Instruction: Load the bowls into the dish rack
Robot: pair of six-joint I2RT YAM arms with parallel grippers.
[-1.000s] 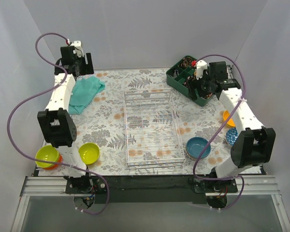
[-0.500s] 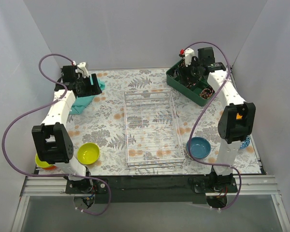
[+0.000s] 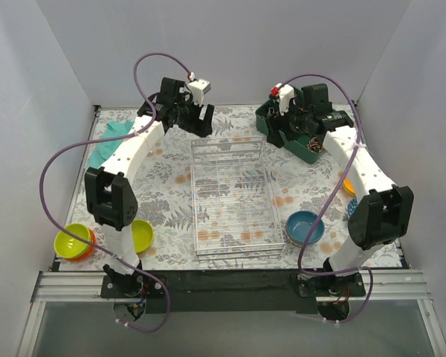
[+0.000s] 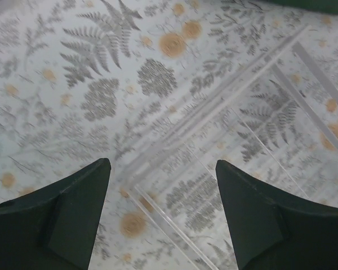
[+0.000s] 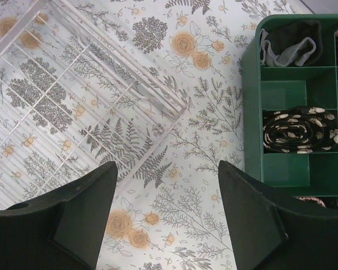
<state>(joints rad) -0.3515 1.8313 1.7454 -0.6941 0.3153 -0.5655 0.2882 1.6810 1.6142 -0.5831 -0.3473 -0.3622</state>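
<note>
The wire dish rack (image 3: 234,197) lies empty in the middle of the table. A blue bowl (image 3: 305,227) sits by its near right corner. A yellow bowl (image 3: 141,234) and a lime bowl (image 3: 72,240) stacked on an orange one sit near left. An orange bowl (image 3: 348,184) and a blue patterned bowl (image 3: 354,210) peek out behind the right arm. My left gripper (image 3: 204,123) is open and empty above the rack's far left corner (image 4: 174,152). My right gripper (image 3: 276,125) is open and empty between the rack's far right corner (image 5: 158,95) and the green tray.
A dark green compartment tray (image 3: 297,123) with small items stands at the back right, also in the right wrist view (image 5: 293,101). A teal cloth (image 3: 108,141) lies at the back left. White walls close in the table on three sides.
My left arm has swung from the back left corner over the cloth to the rack's far left corner. My right gripper has shifted slightly from over the tray toward the rack.
</note>
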